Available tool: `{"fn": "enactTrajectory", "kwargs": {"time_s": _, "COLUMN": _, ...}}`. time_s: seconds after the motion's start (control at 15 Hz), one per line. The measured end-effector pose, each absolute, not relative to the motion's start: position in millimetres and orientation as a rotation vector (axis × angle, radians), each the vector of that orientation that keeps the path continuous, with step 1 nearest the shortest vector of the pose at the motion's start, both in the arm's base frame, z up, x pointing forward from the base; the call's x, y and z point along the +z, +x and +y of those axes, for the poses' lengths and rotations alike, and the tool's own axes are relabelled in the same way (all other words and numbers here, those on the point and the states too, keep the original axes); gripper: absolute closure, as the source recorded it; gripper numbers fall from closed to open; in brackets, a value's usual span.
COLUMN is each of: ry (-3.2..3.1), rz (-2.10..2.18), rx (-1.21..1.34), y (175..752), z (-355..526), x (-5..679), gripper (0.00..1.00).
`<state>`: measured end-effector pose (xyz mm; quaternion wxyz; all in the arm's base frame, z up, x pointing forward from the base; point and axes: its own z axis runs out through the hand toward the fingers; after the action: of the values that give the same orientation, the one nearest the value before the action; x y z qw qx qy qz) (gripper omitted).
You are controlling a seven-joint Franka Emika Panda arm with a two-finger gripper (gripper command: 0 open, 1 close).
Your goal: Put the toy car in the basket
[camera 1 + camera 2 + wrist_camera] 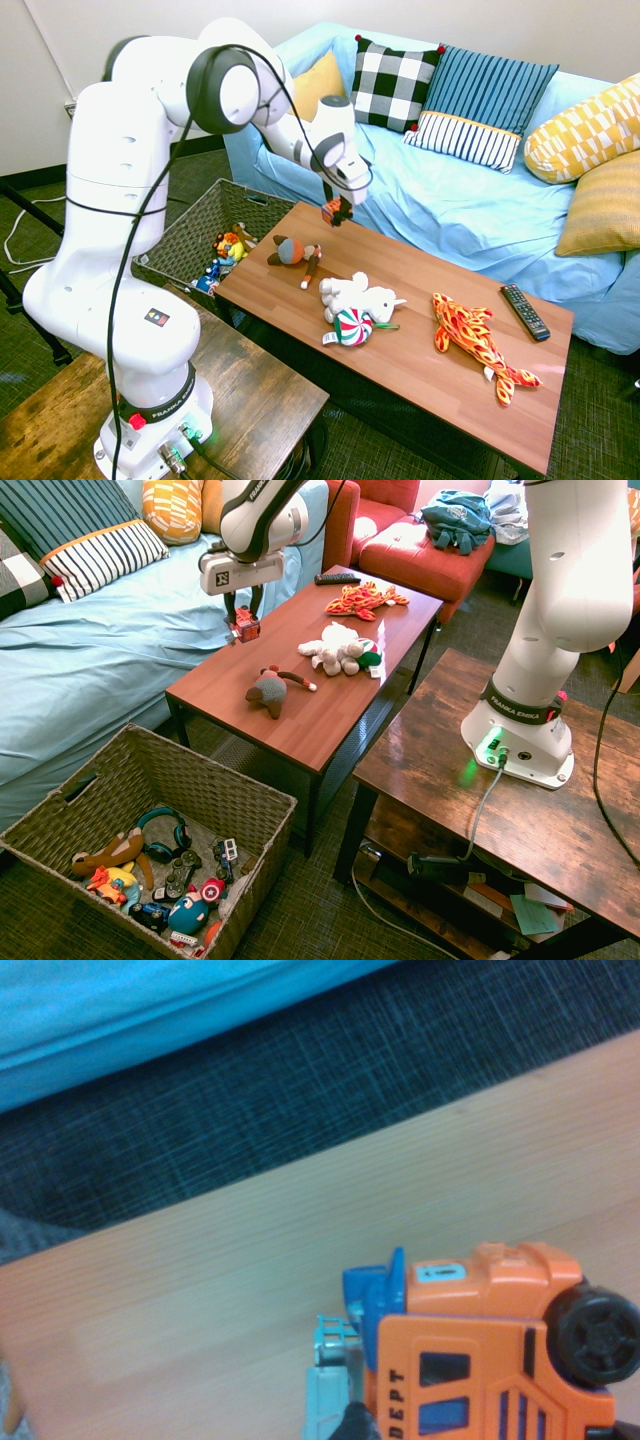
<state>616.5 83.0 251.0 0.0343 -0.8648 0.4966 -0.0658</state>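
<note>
Above the table's [420,330] far corner, end effector [243,630] apparently clamps the toy car [244,631].

plush toys [360,305], remote [524,311], sofa [470,215]

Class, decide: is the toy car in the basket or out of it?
Out. The toy car hangs in the tool above the coffee table, apart from the basket.
</note>
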Motion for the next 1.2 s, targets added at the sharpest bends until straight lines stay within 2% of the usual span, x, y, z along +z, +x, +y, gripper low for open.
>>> {"fn": "enactTrajectory", "kwargs": {"time_s": 0.2, "ry": -2.781, "rz": 1.401, "rx": -0.297, "y": 585, "z": 213, "x": 297, "gripper": 1.00}}
{"fn": "enactTrajectory", "kwargs": {"time_s": 0.33, "ry": -2.869, "rz": 1.308, "rx": -0.313, "y": 560, "z": 310, "x": 291, "gripper": 1.00}}
{"fn": "enactTrajectory", "kwargs": {"time_s": 0.53, "ry": -3.010, "rz": 1.163, "rx": -0.296, "y": 517, "z": 433, "x": 219, "gripper": 1.00}}
{"fn": "enactTrajectory", "kwargs": {"time_s": 0.67, "ry": -3.092, "rz": 1.107, "rx": -0.283, "y": 499, "z": 475, "x": 165, "gripper": 1.00}}
{"fn": "enactTrajectory", "kwargs": {"time_s": 0.73, "ry": -3.116, "rz": 1.105, "rx": -0.268, "y": 497, "z": 486, "x": 140, "gripper": 0.00}}
{"fn": "enactTrajectory", "kwargs": {"time_s": 0.93, "ry": -3.140, "rz": 1.130, "rx": -0.212, "y": 505, "z": 497, "x": 98, "gripper": 0.00}}
{"fn": "enactTrajectory", "kwargs": {"time_s": 1.2, "ry": -3.118, "rz": 1.138, "rx": -0.190, "y": 516, "z": 510, "x": 105, "gripper": 0.00}}
